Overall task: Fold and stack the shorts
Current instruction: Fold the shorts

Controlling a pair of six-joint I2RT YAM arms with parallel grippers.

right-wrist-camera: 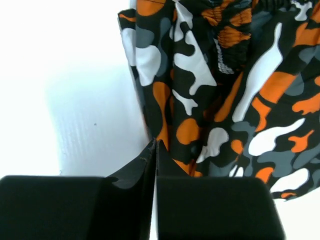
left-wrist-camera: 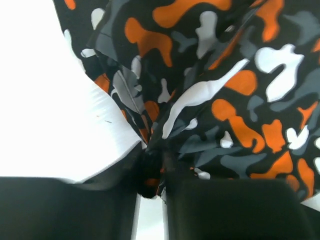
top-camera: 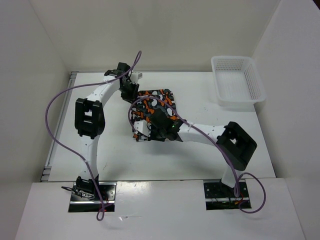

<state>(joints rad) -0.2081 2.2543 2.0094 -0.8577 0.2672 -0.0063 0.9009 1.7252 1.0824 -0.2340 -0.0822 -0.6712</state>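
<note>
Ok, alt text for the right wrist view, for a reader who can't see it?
The right gripper, jaws shut, pinches the edge of the orange, white, grey and black shorts. The cloth fills the view's right side; white table shows left.

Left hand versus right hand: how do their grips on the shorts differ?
The left hand holds the far edge of the shorts; the right hand holds the near edge. The left hand's fingers stand slightly apart around a bunched wad; the right hand's fingers press together on a thin edge. Both grip the shorts.
</note>
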